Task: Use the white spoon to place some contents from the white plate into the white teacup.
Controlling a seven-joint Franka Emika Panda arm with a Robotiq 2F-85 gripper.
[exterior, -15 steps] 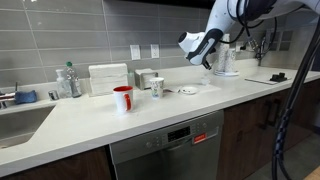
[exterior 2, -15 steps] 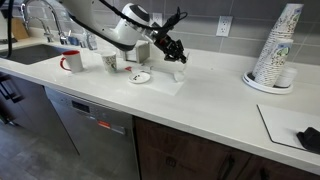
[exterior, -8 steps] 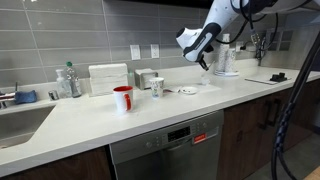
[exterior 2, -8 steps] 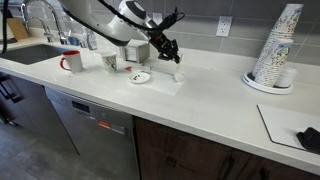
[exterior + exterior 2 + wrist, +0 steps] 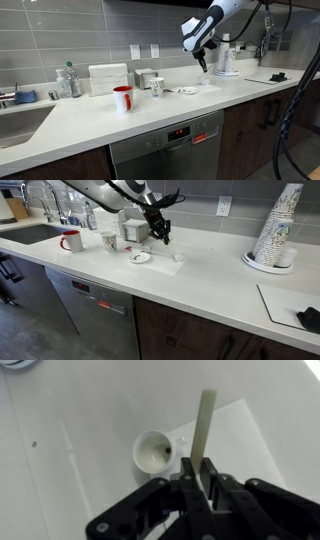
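My gripper (image 5: 200, 473) is shut on the handle of the white spoon. It hangs above the counter in both exterior views (image 5: 200, 58) (image 5: 158, 230). A small white teacup (image 5: 153, 453) with a dark speck inside stands below me on a white mat (image 5: 235, 445); it also shows in an exterior view (image 5: 178, 254). The white plate (image 5: 139, 257) (image 5: 187, 91) with dark bits lies beside the mat, a little to the side of my gripper.
A patterned white paper cup and a white mug with a red inside and handle stand beyond the plate. Stacked paper cups (image 5: 275, 225) and a black object (image 5: 308, 318) are at the counter's far end. A sink (image 5: 20, 118) is at the other end.
My gripper with the spoon has shifted sideways. Nothing on the counter has moved.
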